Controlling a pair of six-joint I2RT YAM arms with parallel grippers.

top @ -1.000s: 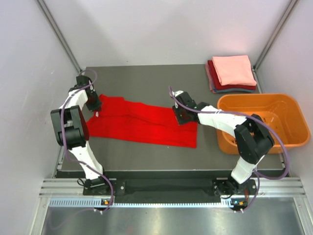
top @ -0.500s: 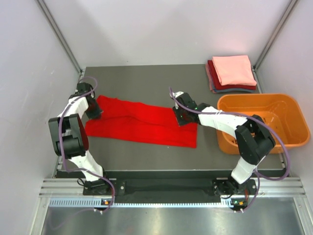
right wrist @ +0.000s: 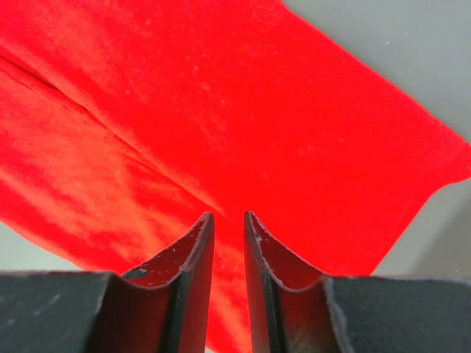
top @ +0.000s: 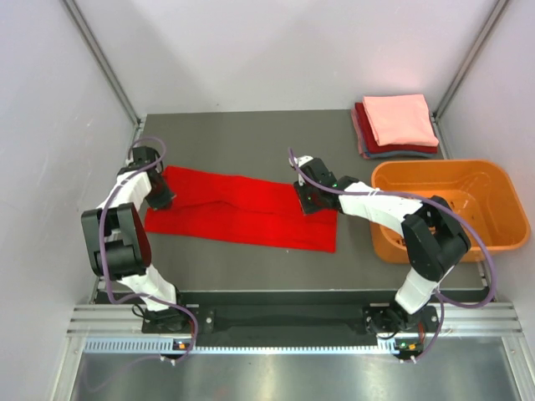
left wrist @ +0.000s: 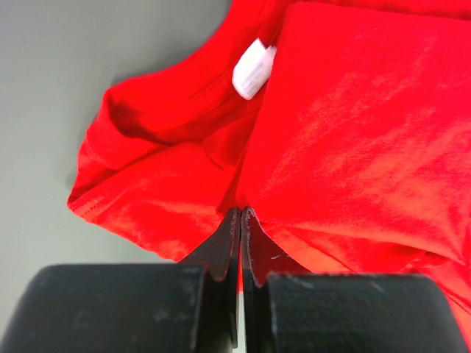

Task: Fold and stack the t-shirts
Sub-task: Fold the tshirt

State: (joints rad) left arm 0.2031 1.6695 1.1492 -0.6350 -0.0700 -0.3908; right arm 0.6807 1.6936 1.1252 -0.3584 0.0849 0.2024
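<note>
A bright red t-shirt [top: 242, 209] lies spread in a long band across the dark table, folded lengthwise. My left gripper [top: 159, 196] is at its left end, shut on a pinch of the red cloth [left wrist: 331, 147] beside the collar with its white label [left wrist: 254, 68]. My right gripper [top: 309, 196] is low over the shirt's right end [right wrist: 294, 110], its jaws a narrow gap apart with flat red cloth showing between them. A stack of folded t-shirts stands at the back right: salmon-pink [top: 399, 119] on top, dark red [top: 361, 125] and grey-blue [top: 393, 154] edges under it.
An orange plastic basket [top: 493, 180] stands at the table's right edge, close to the right arm's elbow. Bare grey table [top: 251, 138] lies behind the shirt and in front of it [top: 251, 267]. White walls and metal posts close in the sides.
My left gripper has moved toward the near left with the shirt's end in it, and the cloth's left part now lies flatter and straighter. The right gripper has stayed in place.
</note>
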